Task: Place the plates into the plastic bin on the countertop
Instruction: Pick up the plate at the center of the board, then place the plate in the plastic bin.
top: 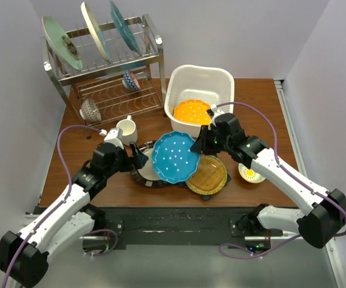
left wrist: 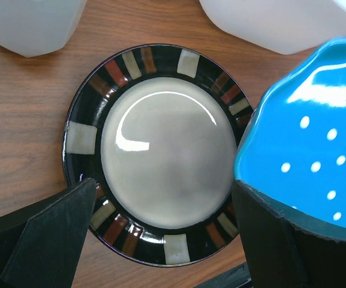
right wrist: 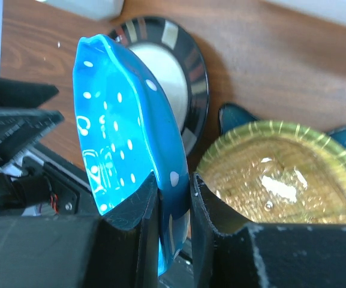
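Note:
My right gripper [top: 201,144] [right wrist: 174,179] is shut on the rim of the blue dotted plate [top: 175,157] [right wrist: 119,114], which is tilted up on edge above the table. Under it lies the black-rimmed cream plate [top: 141,175] [left wrist: 170,153] [right wrist: 187,66]. My left gripper [top: 138,157] [left wrist: 164,183] hovers over that plate, open and holding nothing. The amber plate [top: 207,174] [right wrist: 280,174] rests on a blue star-shaped plate [right wrist: 232,117]. An orange dotted plate [top: 192,112] lies inside the white plastic bin [top: 183,81] at the back.
A steel dish rack [top: 110,66] stands at the back left with three upright plates and bowls on its lower shelf. A white mug [top: 126,129] sits beside my left gripper. A small yellow-centred bowl [top: 252,174] lies right of the amber plate.

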Controlling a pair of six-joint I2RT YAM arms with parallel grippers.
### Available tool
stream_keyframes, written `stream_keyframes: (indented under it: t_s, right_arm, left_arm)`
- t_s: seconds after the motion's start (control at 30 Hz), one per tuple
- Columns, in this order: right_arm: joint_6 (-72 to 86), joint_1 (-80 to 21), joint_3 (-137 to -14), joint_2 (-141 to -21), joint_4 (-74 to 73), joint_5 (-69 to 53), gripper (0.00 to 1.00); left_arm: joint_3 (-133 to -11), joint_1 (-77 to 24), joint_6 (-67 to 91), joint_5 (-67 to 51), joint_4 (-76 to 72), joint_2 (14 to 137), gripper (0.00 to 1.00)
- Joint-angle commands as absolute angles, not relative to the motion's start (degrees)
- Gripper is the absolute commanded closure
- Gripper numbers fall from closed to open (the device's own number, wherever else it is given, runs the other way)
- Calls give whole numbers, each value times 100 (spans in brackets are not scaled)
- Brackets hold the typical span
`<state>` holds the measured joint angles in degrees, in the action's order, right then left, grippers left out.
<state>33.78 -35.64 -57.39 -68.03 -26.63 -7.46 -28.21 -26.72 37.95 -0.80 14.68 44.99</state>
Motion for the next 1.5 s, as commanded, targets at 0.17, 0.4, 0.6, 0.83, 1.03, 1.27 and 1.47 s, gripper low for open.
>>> stream_keyframes:
  t_s: [0.17,0.4,0.6,0.83,1.03,1.27,1.47]
  right_arm:
    - [3156,-3533,-6934,-7127,-2425,-528,100]
    - [2962,-3437,-7532,-7540,-2549,-378,100]
    - [2918,-3200,-8068,-8041,-2523,-597,100]
    - [2804,-2848,-8534,-8375,-2619,-650,100]
    - [2804,-2514,-8745,-8516,-2593,-835,100]
    - [2944,-2189,-8956,-8727,-2461,-1142,100]
    - [3032,-2004,-9140,-8921,-2399,-1160,100]
  left_arm:
    - [-2733,-2689,3735,-79,1213,4430,0]
    - [-2725,-2690,3691,-158,1090,4500,0]
    - [-2733,-2689,3691,-220,1072,4675,0]
    - [-2654,-2689,3665,-360,940,4772,0]
    - [-2654,-2689,3665,-457,879,4869,0]
    - [-2619,-2689,3656,-580,835,4878,0]
    - [-2619,-2689,3648,-703,791,4808,0]
